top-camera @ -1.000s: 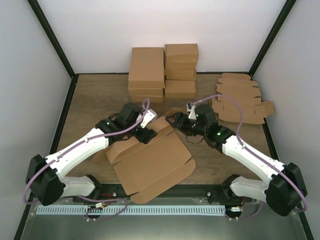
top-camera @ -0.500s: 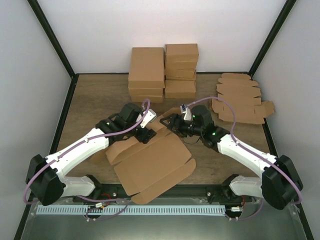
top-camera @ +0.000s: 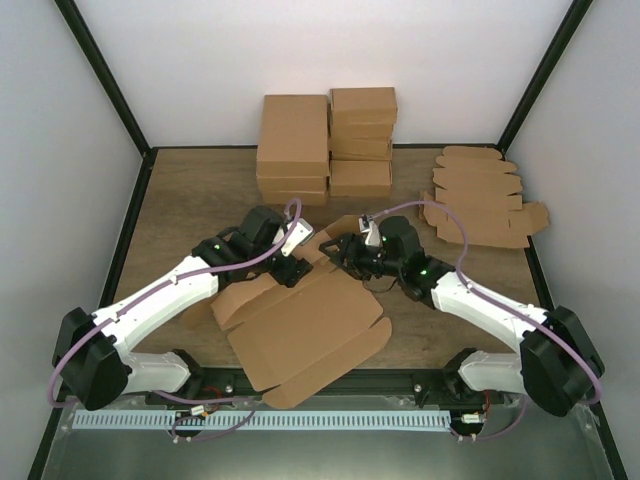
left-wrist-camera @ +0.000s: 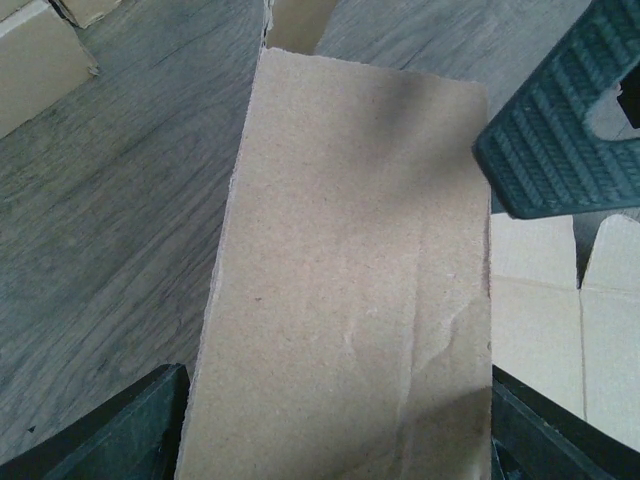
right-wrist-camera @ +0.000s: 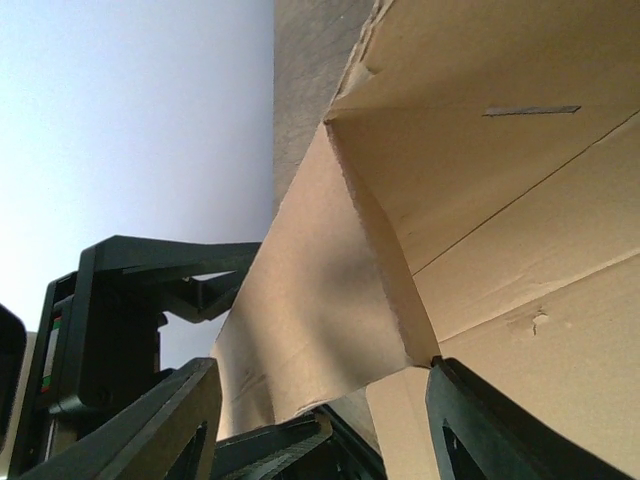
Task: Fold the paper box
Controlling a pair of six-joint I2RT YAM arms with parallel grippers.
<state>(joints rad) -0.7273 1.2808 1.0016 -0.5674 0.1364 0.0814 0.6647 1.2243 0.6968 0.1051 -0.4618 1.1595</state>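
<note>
The bench (top-camera: 190,200) is a wood-grain board with streaked grey-brown planks, walled in by pale panels and dark corner posts. Bare wood shows along its left edge and in a band between the middle and the far edge.

The paper box (top-camera: 305,335) lies mostly flat near the middle of the bench. It is matte brown cardboard with a fibrous face, creased into rectangular panels with notched tabs. Its nearest corner reaches the near edge, and its far flaps are raised.

Smaller cardboard boxes (top-camera: 293,140) are stacked squarely at the middle of the far edge. Flat blanks with rounded tabs (top-camera: 480,200) are piled near the far right corner, well apart from the sheet.

The left end effector (top-camera: 290,268) is at the sheet's far left flap. Its dark fingers (left-wrist-camera: 110,440) stand wide apart and the flap, slightly dented, fills the gap from one to the other. Whether they press on its edges cannot be told.

The right end effector (top-camera: 335,250), just beside the left one, is at the same flap. That flap's torn, fuzzy edge sits between its well-spread fingers (right-wrist-camera: 150,430). Whether it has a hold on the flap cannot be told either. Its ribbed pad (left-wrist-camera: 565,130) hangs over the flap's corner.
</note>
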